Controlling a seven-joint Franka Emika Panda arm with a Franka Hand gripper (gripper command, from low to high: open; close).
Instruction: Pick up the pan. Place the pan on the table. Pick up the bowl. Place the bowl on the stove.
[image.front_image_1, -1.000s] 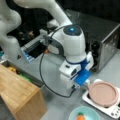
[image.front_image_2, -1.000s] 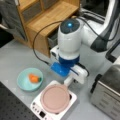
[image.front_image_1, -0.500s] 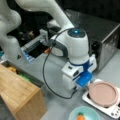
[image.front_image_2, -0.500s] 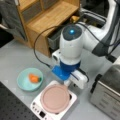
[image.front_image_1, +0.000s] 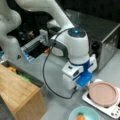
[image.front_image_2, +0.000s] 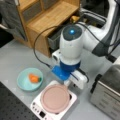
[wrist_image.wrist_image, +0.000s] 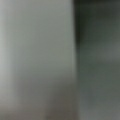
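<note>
A: How do the jaws stand?

B: I cannot tell; the gripper is low at the pan's edge, its tips hidden under the blue mount in both front views.

A: And the pan?

B: On the stove, flat, rim up. Which way its handle points cannot be made out.

A: The bowl?

B: The bowl sits on the table, near the stove, with an orange thing inside. In a front view the bowl is cut by the bottom edge.

A: The wrist view?

B: Only a pale surface beside a dark one; nothing nameable.
</note>
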